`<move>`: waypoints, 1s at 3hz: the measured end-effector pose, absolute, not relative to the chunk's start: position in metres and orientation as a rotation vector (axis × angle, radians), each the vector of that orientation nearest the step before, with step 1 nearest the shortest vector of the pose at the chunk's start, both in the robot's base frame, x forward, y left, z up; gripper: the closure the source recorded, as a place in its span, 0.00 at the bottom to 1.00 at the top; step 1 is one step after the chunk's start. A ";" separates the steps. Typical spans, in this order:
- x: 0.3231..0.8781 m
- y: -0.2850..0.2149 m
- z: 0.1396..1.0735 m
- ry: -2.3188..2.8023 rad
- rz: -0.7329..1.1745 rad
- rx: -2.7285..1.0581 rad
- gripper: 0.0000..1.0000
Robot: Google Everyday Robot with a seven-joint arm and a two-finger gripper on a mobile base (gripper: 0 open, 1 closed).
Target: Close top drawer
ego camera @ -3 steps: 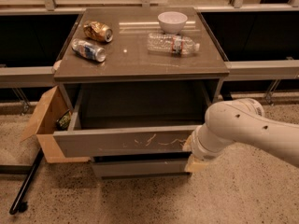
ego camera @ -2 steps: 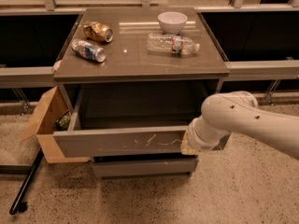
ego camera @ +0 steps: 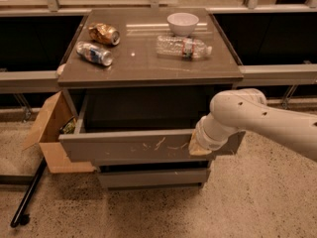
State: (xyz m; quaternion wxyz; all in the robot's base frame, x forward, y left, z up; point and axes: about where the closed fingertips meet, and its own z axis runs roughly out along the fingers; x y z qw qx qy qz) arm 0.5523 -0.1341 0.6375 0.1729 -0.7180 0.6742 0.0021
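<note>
One small change: the arm has edged leftward, bringing the end effector (ego camera: 199, 146) up to the right part of the top drawer (ego camera: 124, 148) front; spread or pressed together, I cannot tell. That drawer still juts well out beneath the counter (ego camera: 148, 67), so pushing remains

The counter (ego camera: 148, 63) is a grey-brown cabinet top with a smooth, slightly shiny surface. Four things lie on it. A white bowl (ego camera: 183, 23) stands upright near the back edge, right of centre. Just in front of it, a clear plastic bottle (ego camera: 183, 46) lies on its side. On the left, a crushed gold can (ego camera: 104, 33) lies near the back, and a crushed silver-blue can (ego camera: 94, 53) lies just in front of it. The tool (ego camera: 196, 147) is below the counter's front edge, at the right part of the top drawer (ego camera: 129, 147) front.
</note>
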 end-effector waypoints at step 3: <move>0.551 -0.134 0.637 1.912 0.006 -2.037 0.36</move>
